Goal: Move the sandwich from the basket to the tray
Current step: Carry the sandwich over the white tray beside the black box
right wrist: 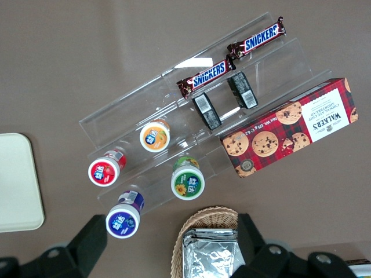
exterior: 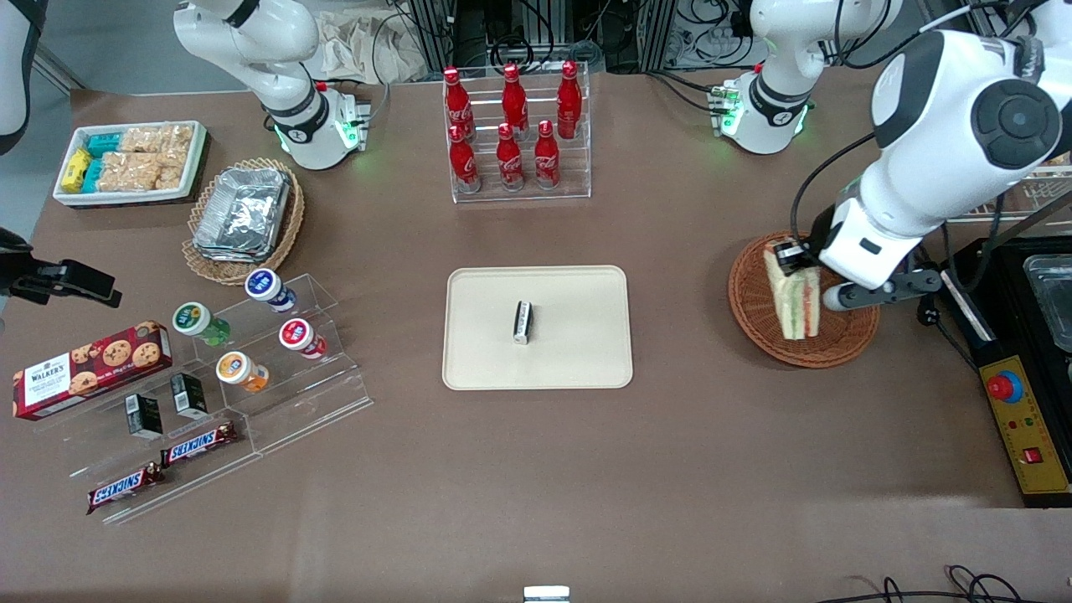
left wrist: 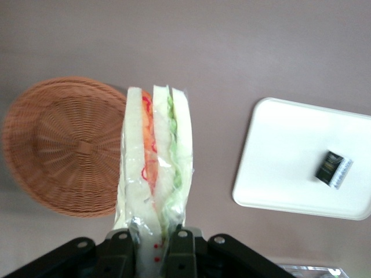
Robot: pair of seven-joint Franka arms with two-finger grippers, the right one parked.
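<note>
Nearest the front camera, toward the parked arm's end of the table: Snickers bars (exterior: 199,444) on a clear stepped stand (exterior: 251,394), with a red Walker's biscuit box (exterior: 90,368) and capped small jars (exterior: 243,371) just above them. At mid-table: the tray (exterior: 578,352), flat and cream-coloured, carrying only a small black-and-white bar (exterior: 523,322) near its middle. Farther from the camera: a clear rack of red cola bottles (exterior: 512,126).

Toward the working arm's end: the basket (exterior: 825,347), apparently empty of anything else, its woven floor bare in the wrist view. Over it, held clear: the sandwich (exterior: 794,297), wrapped in clear film, hung with its wide end down. Gripped at the narrow end by the gripper (exterior: 794,255), jaws clamped on the wrapped bread, seen pinching both sides in the wrist view (left wrist: 156,240). Lift judged done; carry to the tray judged already begun.

Risks from here, as a guess: soft bread and slick film held by one narrow end, so a slide out of the jaws on a quick sideways move. Swing of the hanging wide end, enough to clip the basket rim if carried low. On the tray, a set-down on the small bar rather than on bare surface, leaving the wedge tilted or tipped over.
</note>
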